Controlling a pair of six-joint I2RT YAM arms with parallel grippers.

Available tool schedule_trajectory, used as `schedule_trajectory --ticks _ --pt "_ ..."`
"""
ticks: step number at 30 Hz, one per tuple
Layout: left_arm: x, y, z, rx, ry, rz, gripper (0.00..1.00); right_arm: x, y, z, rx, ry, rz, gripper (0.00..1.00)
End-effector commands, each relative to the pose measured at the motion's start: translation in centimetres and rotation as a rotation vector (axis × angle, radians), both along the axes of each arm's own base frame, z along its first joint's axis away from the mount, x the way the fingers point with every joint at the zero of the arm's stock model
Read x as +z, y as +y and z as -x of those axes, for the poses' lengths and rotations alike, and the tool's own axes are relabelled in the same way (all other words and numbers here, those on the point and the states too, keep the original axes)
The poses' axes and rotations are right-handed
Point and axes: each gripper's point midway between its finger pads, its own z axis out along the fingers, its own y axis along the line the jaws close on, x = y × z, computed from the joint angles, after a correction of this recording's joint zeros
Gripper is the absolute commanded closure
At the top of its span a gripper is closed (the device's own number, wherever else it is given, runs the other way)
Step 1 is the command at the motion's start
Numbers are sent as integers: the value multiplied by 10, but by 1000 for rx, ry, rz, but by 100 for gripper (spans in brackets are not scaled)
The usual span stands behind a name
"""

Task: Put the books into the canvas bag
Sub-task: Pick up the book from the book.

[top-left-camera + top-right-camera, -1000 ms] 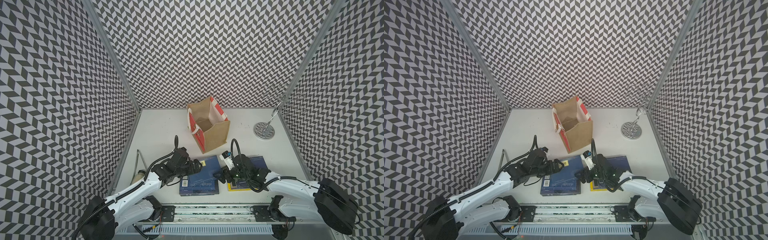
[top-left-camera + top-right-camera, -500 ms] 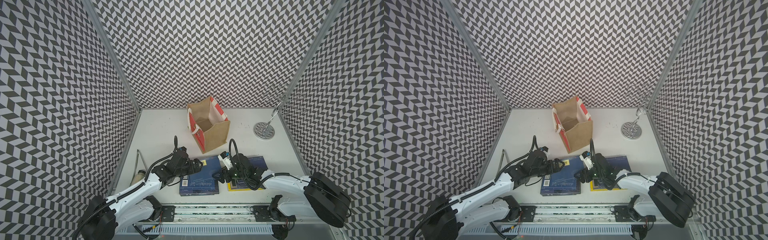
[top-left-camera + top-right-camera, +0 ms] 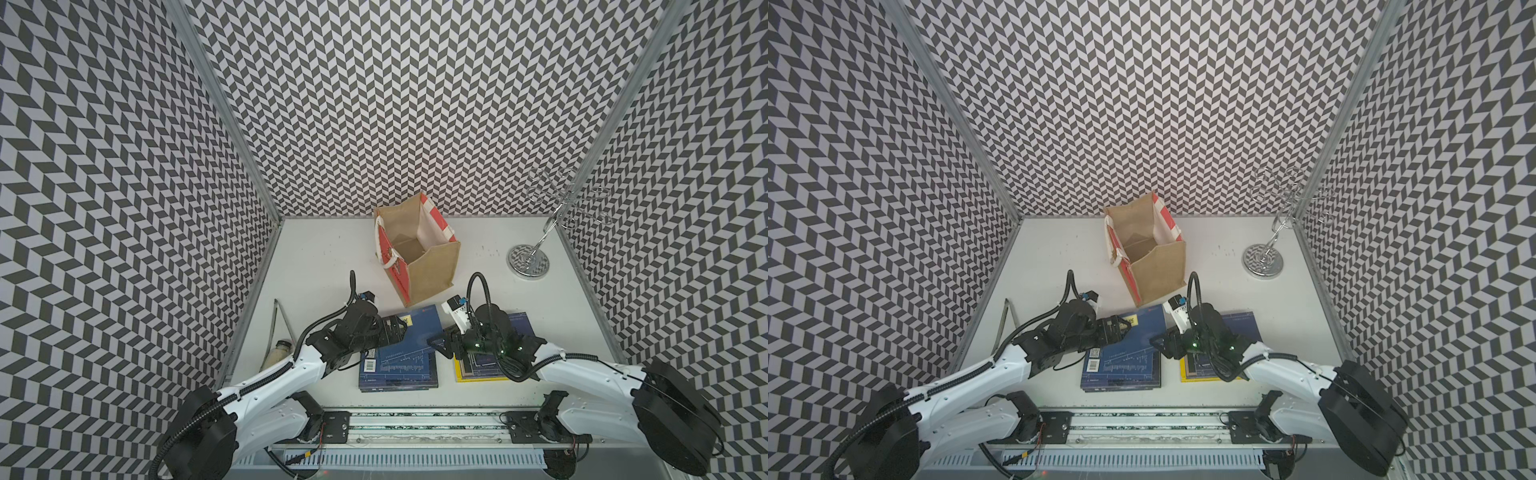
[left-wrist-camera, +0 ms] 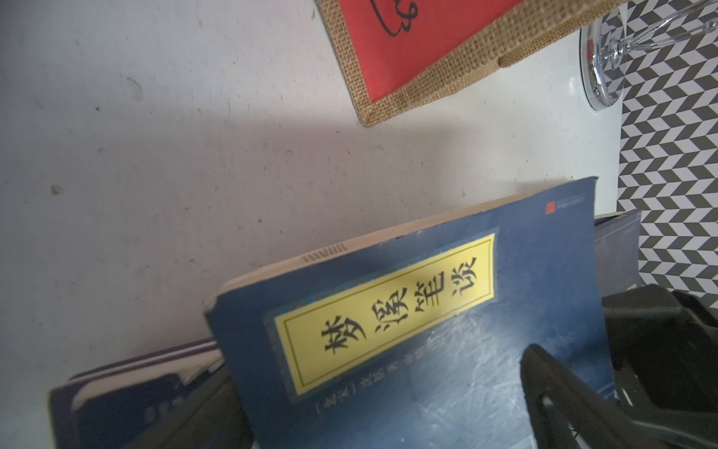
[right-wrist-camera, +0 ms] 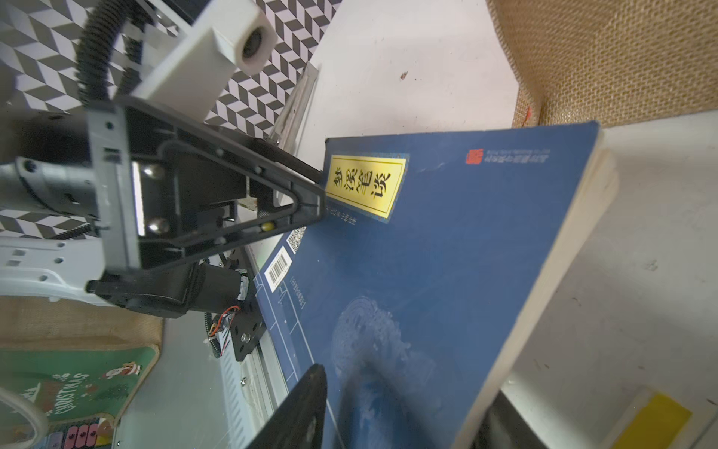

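A navy book with a yellow title label (image 3: 417, 332) (image 3: 1142, 328) (image 4: 408, 311) (image 5: 447, 241) lies tilted atop a stack of navy books (image 3: 395, 370) at the front centre. My left gripper (image 3: 401, 328) (image 3: 1125, 326) (image 4: 369, 408) is wide open, one finger above and one below the book's left edge. My right gripper (image 3: 436, 345) (image 3: 1156, 343) (image 5: 404, 420) straddles its right edge, open, with a gap showing over the cover. A navy book (image 3: 519, 324) on a yellow one (image 3: 478, 374) lies under the right arm. The canvas bag (image 3: 432, 266) (image 3: 1158, 270) stands open behind.
A chrome wire stand (image 3: 528, 259) occupies the back right. A small jar (image 3: 276, 353) and a thin metal frame (image 3: 278, 328) lie along the left wall. A green Christmas bag (image 5: 70, 381) shows in the right wrist view.
My right gripper has risen a little at the top book's edge and its jaws have narrowed. The left arm has hardly moved.
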Motion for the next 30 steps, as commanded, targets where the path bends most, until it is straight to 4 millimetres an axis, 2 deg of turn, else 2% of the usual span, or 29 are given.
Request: schedule_trajectory --ticks 1,4,10,14,18,24,27,30 --pt "-44 16 26 -15 138 -101 1 20 8 -3 20 -49 -77 49" --pt "-45 16 26 -17 140 -102 1 18 10 -6 25 -41 -74 58" --pt "-41 18 26 -16 128 -112 1 19 8 -14 -6 -46 -62 66" --pt "-30 26 22 14 114 -146 0 22 8 -15 -6 -56 -46 77" --pt "5 32 12 69 40 -124 0 28 9 -14 18 -68 -29 85" --pt "78 38 -11 110 -75 -54 1 39 7 -6 73 -80 9 90" --pt "110 39 -28 105 -155 -32 0 55 3 -3 85 -113 10 95" --pt "140 42 -49 111 -230 -16 0 78 -3 -2 65 -167 -3 100"
